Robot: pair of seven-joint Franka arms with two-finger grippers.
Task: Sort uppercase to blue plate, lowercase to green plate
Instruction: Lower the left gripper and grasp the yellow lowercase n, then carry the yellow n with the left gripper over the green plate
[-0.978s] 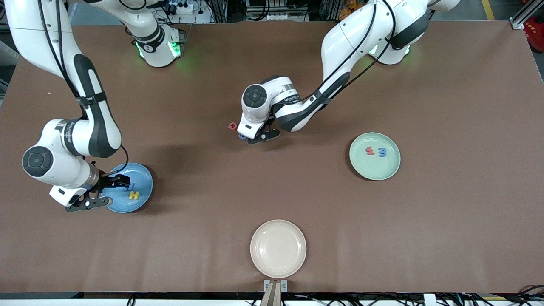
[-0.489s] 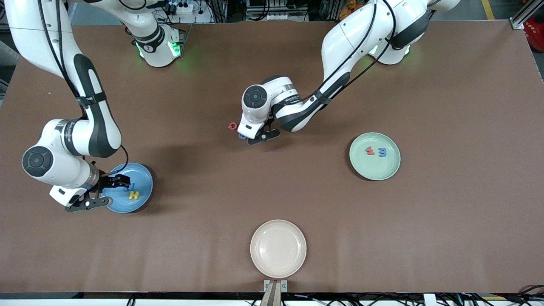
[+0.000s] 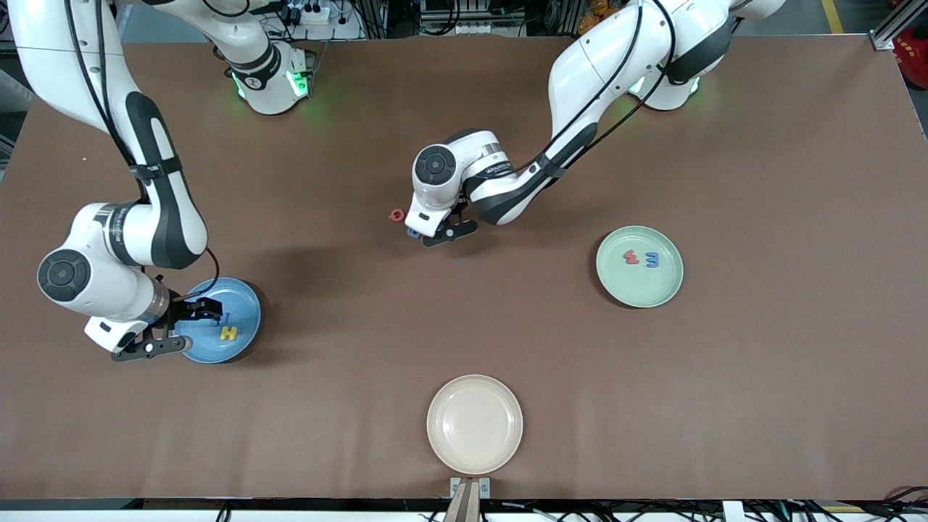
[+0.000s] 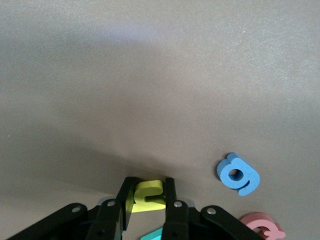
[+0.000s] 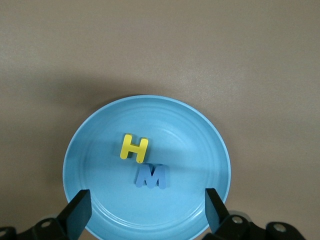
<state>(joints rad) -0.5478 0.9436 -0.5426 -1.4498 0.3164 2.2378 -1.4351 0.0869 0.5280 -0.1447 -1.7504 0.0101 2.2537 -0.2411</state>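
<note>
Low over the table's middle, my left gripper (image 3: 438, 233) (image 4: 148, 183) is closing on the yellow piece. Close beside it lie the blue g (image 3: 412, 233) (image 4: 238, 173), the red Q (image 3: 396, 214) (image 4: 262, 226) and a teal letter (image 4: 154, 234), which shows only in part. My right gripper (image 3: 190, 319) (image 5: 145, 212) hangs open over the blue plate (image 3: 243, 301) (image 5: 90, 135), with nothing between its fingers. In that plate lie the yellow H (image 3: 228, 333) (image 5: 134, 148) and the blue M (image 5: 151, 176). The green plate (image 3: 639, 290) holds the red w (image 3: 631, 257) and the blue m (image 3: 652, 259).
A cream plate (image 3: 474, 424) with nothing in it sits at the table's edge nearest the front camera. Bare brown tabletop lies between the three plates.
The left gripper's fingers are closing on the yellow piece. Neither arm has shifted, and the right gripper stays open over the blue plate.
</note>
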